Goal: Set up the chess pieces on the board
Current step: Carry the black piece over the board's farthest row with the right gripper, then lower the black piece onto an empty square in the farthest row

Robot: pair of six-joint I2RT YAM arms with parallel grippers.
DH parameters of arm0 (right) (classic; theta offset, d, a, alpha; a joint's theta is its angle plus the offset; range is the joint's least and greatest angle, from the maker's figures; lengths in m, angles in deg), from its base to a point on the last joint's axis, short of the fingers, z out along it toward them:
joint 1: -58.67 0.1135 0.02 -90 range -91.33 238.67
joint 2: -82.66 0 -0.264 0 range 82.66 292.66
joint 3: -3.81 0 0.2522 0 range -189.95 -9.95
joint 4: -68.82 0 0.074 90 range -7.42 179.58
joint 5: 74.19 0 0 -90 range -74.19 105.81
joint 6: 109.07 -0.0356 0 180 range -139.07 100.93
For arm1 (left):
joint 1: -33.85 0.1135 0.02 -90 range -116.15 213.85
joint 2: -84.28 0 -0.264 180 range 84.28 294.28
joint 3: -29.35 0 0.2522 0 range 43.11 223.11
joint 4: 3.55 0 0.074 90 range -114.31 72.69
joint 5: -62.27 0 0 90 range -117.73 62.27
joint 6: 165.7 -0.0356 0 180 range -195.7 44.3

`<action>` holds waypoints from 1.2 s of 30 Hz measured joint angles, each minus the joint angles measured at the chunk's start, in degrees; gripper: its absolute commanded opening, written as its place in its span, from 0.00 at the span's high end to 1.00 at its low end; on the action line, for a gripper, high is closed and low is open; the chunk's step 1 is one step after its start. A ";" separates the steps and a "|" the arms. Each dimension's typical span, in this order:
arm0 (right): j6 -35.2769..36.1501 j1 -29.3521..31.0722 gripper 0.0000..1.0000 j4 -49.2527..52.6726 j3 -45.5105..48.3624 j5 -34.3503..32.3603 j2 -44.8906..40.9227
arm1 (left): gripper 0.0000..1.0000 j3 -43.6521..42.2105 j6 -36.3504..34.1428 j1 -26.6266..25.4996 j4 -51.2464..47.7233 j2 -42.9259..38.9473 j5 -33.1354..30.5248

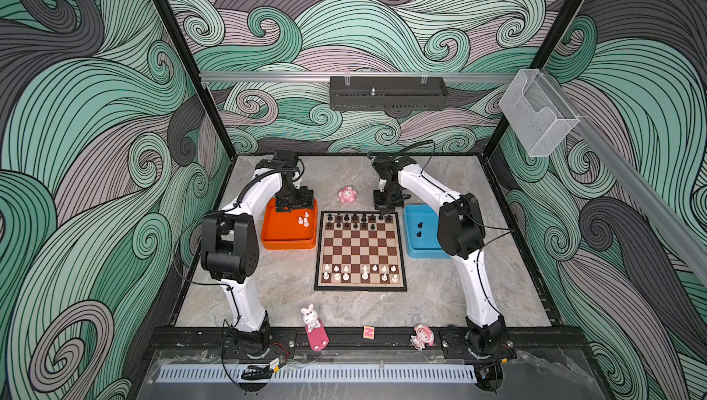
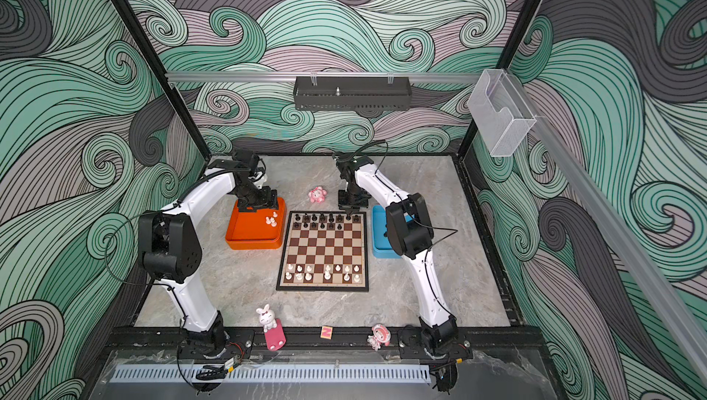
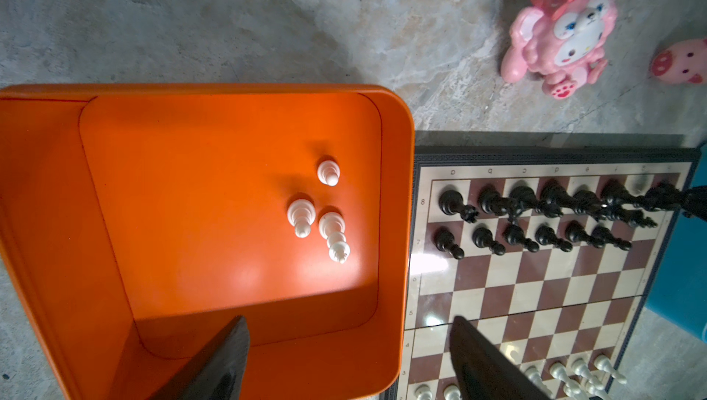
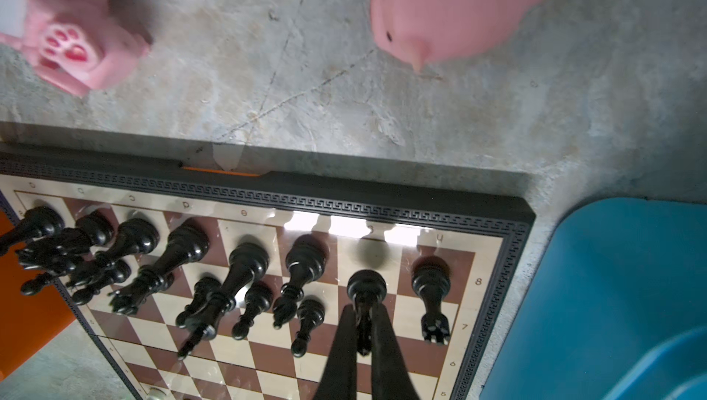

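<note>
In a top view, right gripper [image 1: 386,212] at the board's [image 1: 359,243] one-o'clock corner, left gripper [image 1: 294,207] over the orange tray [image 1: 287,246] at ten o'clock. Left wrist view: fingers agape above three white pieces [image 3: 302,218]. Right wrist view: fingers pinch a black piece [image 4: 366,285] over the back rank's bare square; best lowered straight, clear of neighbours.

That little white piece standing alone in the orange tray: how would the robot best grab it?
By its slim upper part, just under the round head, coming straight down from above. The white piece stands upright, a little apart from the other two pieces, so there is likely room on either side. The wall of the orange tray would hinder a sideways reach.
</note>
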 measured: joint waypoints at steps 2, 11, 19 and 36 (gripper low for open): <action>0.00 0.02 0.97 0.04 0.00 0.00 0.00 | 0.15 0.00 0.00 0.00 0.00 0.00 0.09; 0.00 0.33 0.96 0.13 -0.61 0.02 1.09 | 0.15 -0.02 0.00 0.02 0.00 0.00 0.37; 0.00 0.37 0.94 0.17 -0.63 -0.02 1.53 | 0.15 -0.02 0.00 0.02 0.00 0.00 0.55; 0.28 0.59 0.73 0.35 -0.66 -0.66 1.53 | 0.15 -0.04 0.02 0.04 0.00 0.00 0.59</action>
